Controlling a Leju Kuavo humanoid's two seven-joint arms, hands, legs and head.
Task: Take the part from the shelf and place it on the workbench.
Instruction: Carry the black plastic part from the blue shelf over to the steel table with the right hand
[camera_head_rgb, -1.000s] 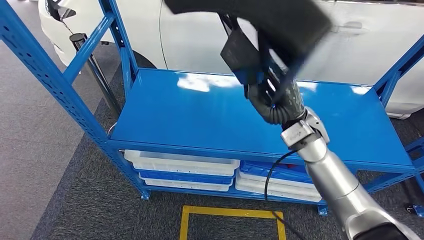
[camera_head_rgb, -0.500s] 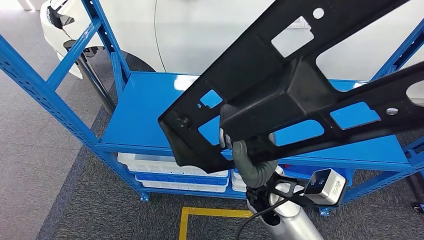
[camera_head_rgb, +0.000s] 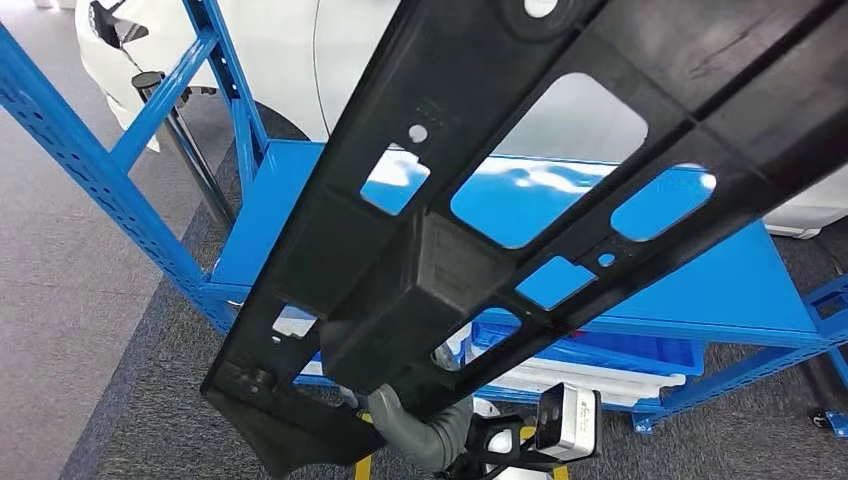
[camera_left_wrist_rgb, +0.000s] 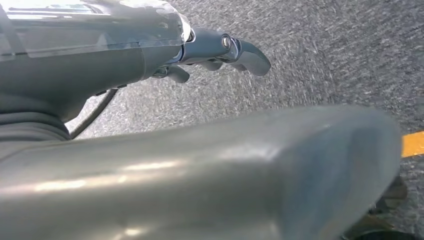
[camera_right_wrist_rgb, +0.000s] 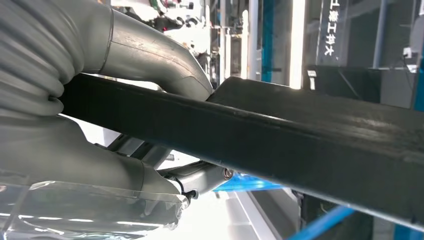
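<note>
The part (camera_head_rgb: 480, 230) is a long black plastic panel with several cut-out windows, held up close in the head view and slanting from lower left to upper right. My right hand (camera_head_rgb: 425, 440) grips it from underneath, with the grey thumb and wrist camera visible below it. In the right wrist view the thick grey thumb (camera_right_wrist_rgb: 150, 60) lies over the part's black edge (camera_right_wrist_rgb: 280, 135) and darker fingers close beneath it. My left hand (camera_left_wrist_rgb: 215, 50) hangs over grey carpet, fingers loosely apart and holding nothing.
Behind the part stands the blue metal shelf (camera_head_rgb: 700, 290), its top board bare. White bins (camera_head_rgb: 600, 375) sit on its lower level. A white car (camera_head_rgb: 290, 60) is parked behind the rack. A yellow floor line (camera_left_wrist_rgb: 412, 144) crosses the grey carpet.
My right arm has drawn back from over the shelf, carrying the black part off it. The part now sits much closer to the head camera and lower in the picture.
</note>
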